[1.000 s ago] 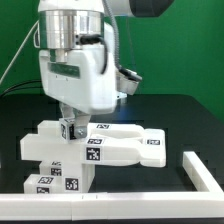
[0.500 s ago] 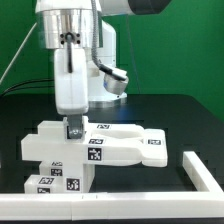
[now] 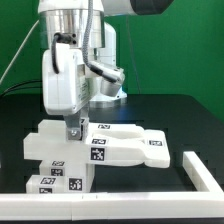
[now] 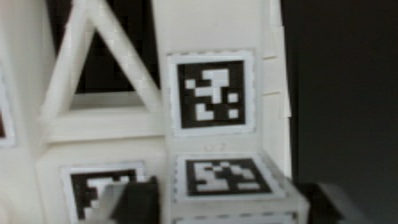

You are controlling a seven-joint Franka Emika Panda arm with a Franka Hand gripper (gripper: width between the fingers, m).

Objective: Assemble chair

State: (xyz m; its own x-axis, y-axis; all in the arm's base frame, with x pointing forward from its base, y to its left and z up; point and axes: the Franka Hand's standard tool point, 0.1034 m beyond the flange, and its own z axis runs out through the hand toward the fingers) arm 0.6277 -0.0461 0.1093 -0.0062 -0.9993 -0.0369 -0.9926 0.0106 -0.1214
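The chair parts are matte white tagged pieces joined in a raised, stacked cluster (image 3: 115, 150) on the black table, with a blocky bar (image 3: 55, 182) at its front left. My gripper (image 3: 71, 130) stands upright over the cluster's left part. In the wrist view the gripper (image 4: 226, 202) is open around a small white tagged block (image 4: 224, 176), with one dark finger (image 4: 135, 200) on each side of it. Beyond the block lies a tagged white bar (image 4: 215, 92) and a slatted frame piece (image 4: 98, 80).
A long thin white untagged rail (image 3: 120, 202) runs along the front of the table, with another stretch (image 3: 203, 170) at the exterior view's right. A green backdrop stands behind. The arm's body (image 3: 75, 70) towers over the cluster's left half.
The hand has turned about its upright axis while staying over the same spot on the cluster. The chair parts have shifted slightly to the right.
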